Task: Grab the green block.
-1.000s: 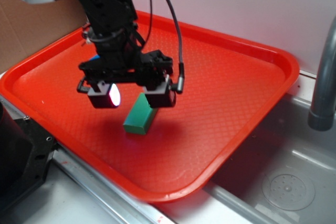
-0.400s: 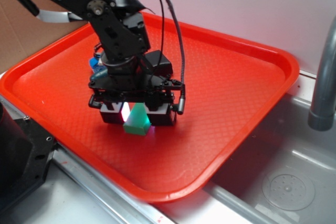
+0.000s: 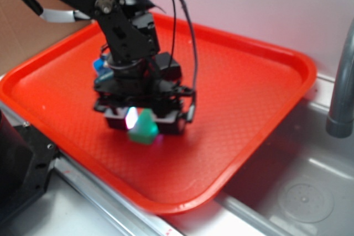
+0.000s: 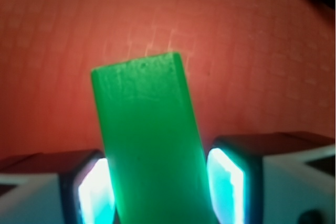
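Grasp step: claw [image 3: 145, 121] straddles the green block [image 4: 149, 140], pads closed on both flanks, contact likely; next, lift toward 12 o'clock

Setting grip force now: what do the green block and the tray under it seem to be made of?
Green block: probably painted wood or hard plastic; matte, faint streaks and specks, crisp edges. Red tray: likely molded plastic, with a fine embossed grid and soft sheen.

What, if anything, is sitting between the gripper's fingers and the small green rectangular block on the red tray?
Nothing visible. The gripper straddles the green rectangular block, a lit pad close on each side, over the bare red plastic tray.
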Controlling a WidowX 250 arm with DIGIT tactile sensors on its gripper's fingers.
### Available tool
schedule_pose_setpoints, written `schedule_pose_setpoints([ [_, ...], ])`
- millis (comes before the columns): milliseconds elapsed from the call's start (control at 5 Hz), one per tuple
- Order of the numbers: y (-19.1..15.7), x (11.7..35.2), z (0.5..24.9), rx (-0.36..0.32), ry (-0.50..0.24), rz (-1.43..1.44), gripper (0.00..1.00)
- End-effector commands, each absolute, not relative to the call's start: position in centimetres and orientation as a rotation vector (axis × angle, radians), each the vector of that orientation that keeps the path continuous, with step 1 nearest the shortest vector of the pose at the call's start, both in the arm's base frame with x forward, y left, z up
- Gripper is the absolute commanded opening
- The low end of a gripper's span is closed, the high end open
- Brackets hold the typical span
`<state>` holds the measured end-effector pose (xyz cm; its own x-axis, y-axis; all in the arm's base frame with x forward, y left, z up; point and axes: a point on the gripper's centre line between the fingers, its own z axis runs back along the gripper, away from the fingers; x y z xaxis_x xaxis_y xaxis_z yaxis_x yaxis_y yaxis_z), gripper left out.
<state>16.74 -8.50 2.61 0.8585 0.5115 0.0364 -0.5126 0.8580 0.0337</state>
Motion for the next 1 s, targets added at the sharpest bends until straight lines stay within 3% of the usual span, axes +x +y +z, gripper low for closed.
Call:
schedule_pose_setpoints([
  [0, -5.7, 19.1, 11.8, -0.001, 0.018, 0.323, 0.00],
  [400, -4.4, 18.1, 18.4, -0.042, -0.097, 0.148, 0.00],
  [600, -4.1, 17.8, 19.1, -0.093, -0.122, 0.118, 0.00],
  [800, -3.7, 18.6, 18.1, -0.078, -0.048, 0.165, 0.00],
])
